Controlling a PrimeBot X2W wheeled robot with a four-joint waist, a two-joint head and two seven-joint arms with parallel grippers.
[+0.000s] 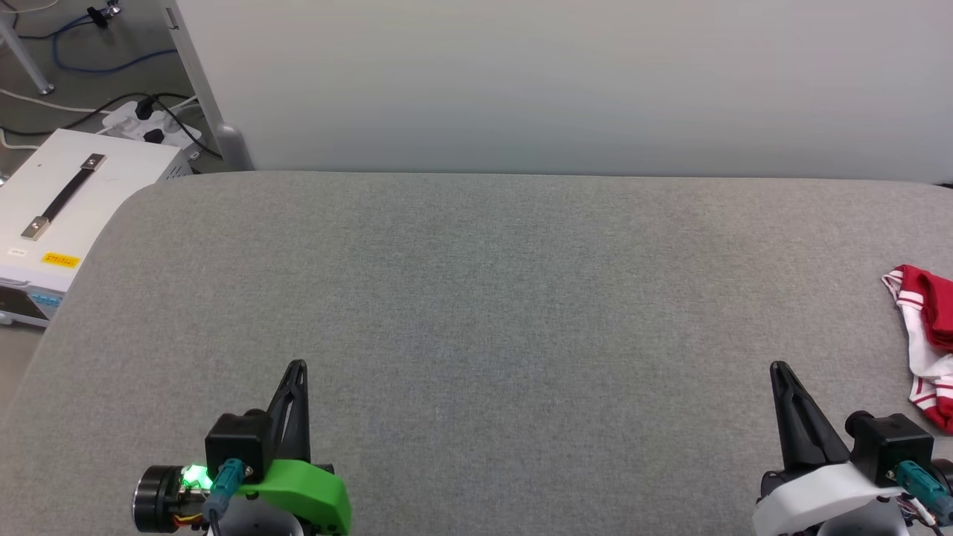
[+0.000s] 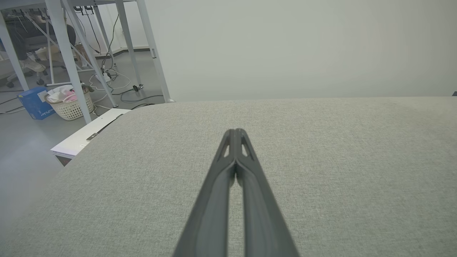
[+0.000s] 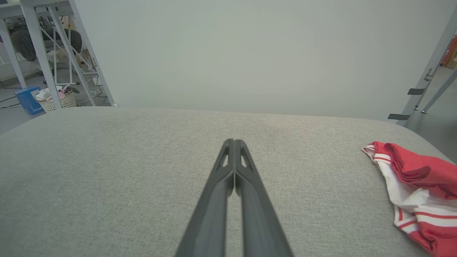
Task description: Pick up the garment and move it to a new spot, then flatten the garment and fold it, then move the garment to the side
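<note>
Head view: garment is lying bunched at far right edge of grey padded table, near right gripper, not touching. At lower left, left gripper is sitting well apart from it.
Left wrist view: left gripper is sitting fully closed, tips together, gripping nothing.
Right wrist view: right gripper is likewise pressing tips together, empty; garment is lying off to its right, w/o contact.

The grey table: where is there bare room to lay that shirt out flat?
The whole middle of the table is bare, from the pale wall behind down to the left gripper and right gripper. Only the right edge is taken, where the crumpled shirt lies.
</note>
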